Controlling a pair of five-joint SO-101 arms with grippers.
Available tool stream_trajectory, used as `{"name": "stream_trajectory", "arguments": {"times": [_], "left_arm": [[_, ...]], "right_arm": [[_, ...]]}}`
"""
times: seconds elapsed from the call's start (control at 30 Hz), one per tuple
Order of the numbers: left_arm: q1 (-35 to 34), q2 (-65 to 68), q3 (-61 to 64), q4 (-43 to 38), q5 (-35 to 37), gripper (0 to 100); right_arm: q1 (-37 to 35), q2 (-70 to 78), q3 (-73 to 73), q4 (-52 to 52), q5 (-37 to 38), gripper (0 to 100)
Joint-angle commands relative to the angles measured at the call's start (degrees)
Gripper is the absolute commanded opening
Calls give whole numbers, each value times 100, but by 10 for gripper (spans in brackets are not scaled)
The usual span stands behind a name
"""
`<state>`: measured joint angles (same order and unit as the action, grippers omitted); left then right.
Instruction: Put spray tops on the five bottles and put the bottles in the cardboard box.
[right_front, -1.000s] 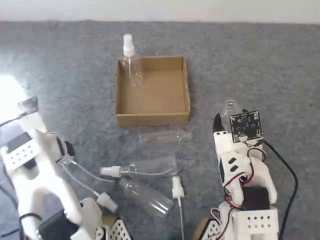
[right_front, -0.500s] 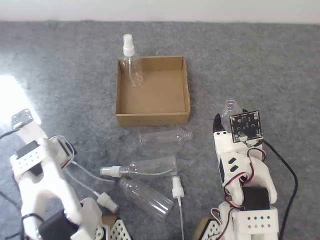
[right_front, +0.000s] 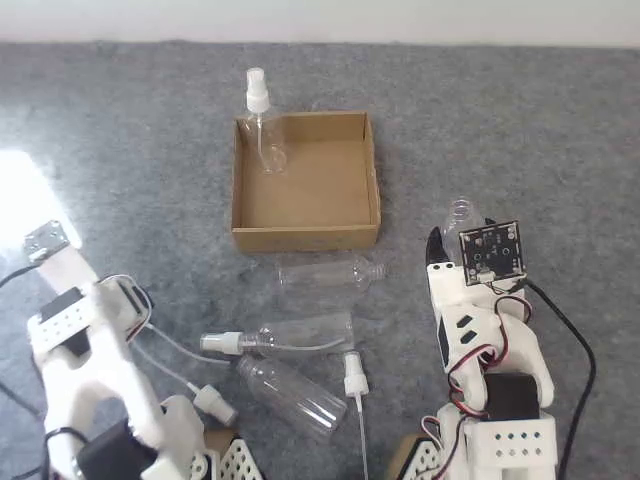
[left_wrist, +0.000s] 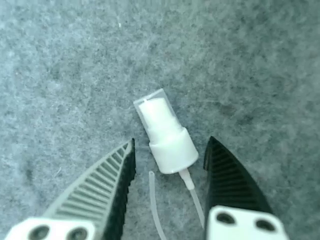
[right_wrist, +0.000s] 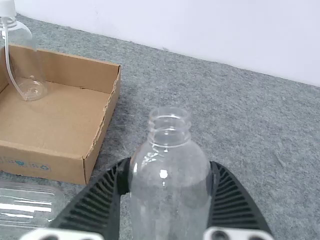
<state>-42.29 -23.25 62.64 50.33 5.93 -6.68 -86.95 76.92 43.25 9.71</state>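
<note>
A loose white spray top (left_wrist: 167, 140) lies on the grey carpet between the fingers of my open left gripper (left_wrist: 170, 145), at the table's left front (right_front: 135, 300). My right gripper (right_wrist: 169, 167) is shut on an upright clear bottle (right_wrist: 170, 125) with no top, right of the cardboard box (right_front: 375, 190). One bottle with a spray top (right_front: 262, 125) stands in the box's back left corner. An uncapped bottle (right_front: 330, 273) lies just before the box. A bottle with a top (right_front: 285, 335) and another clear bottle (right_front: 292, 396) lie nearer the front.
Two more loose spray tops (right_front: 355, 375) (right_front: 215, 403) with long thin tubes lie near the front edge between the arms. The box's floor (right_wrist: 45, 115) is bare apart from the one standing bottle. Open carpet stretches around the box on both sides.
My left arm has come down a little, over the spray top. The right arm and its bottle have stayed where they were.
</note>
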Motion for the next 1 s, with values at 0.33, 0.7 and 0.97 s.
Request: {"name": "stream_trajectory", "arguments": {"times": [0.33, 0.7, 0.97], "left_arm": [[229, -44, -13, -44, 79, 205], [220, 70, -57, -35, 88, 205], [53, 1204, -963, 440, 88, 205]], "right_arm": [[31, -84, -35, -163, 18, 117], [31, -84, -35, -163, 18, 117], [22, -84, -35, -163, 18, 117]]}}
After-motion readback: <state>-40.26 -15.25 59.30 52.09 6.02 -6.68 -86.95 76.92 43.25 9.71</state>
